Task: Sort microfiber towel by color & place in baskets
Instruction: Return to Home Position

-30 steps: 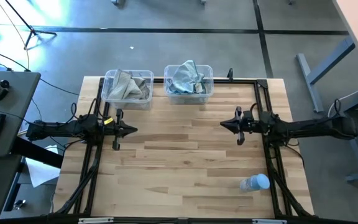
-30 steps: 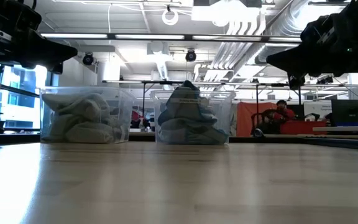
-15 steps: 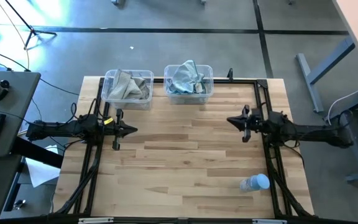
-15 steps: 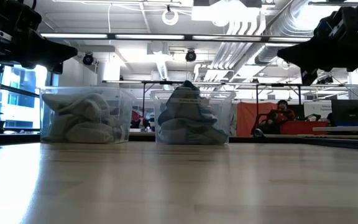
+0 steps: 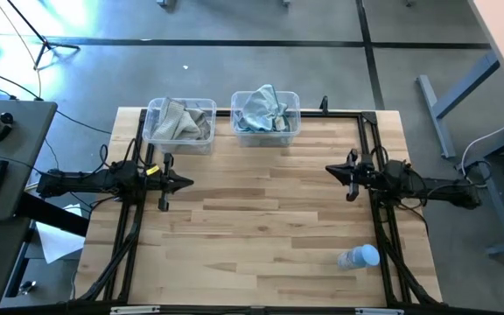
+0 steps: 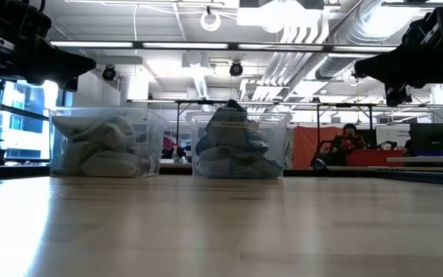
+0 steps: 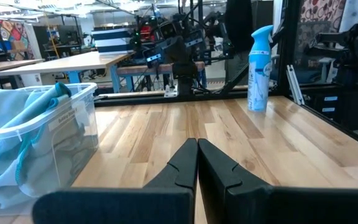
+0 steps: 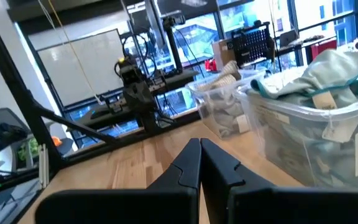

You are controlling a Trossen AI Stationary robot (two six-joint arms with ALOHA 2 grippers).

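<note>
Two clear tubs stand at the table's far edge. The left tub [image 5: 180, 124] [image 6: 108, 144] holds grey-beige cloths [image 5: 182, 121]. The right tub [image 5: 266, 118] [image 6: 241, 146] holds pale blue-teal cloths [image 5: 263, 108], heaped above its rim. My left gripper [image 5: 187, 183] [image 7: 197, 146] hovers shut at the table's left side, near the left tub. My right gripper [image 5: 329, 171] [image 8: 200, 147] hovers shut at the table's right side, level with the left one. Both point toward the table's middle and hold nothing.
A bluish spray bottle [image 5: 359, 257] [image 7: 260, 68] stands near the table's right near corner. Bare wood [image 5: 252, 219] fills the middle between the grippers. A black frame [image 5: 370, 131] runs along the table's sides. A person [image 6: 344, 142] sits in the room beyond.
My right arm has drawn back toward the table's right edge, its gripper staying shut and level. The left arm, the tubs and the cloths have kept still.
</note>
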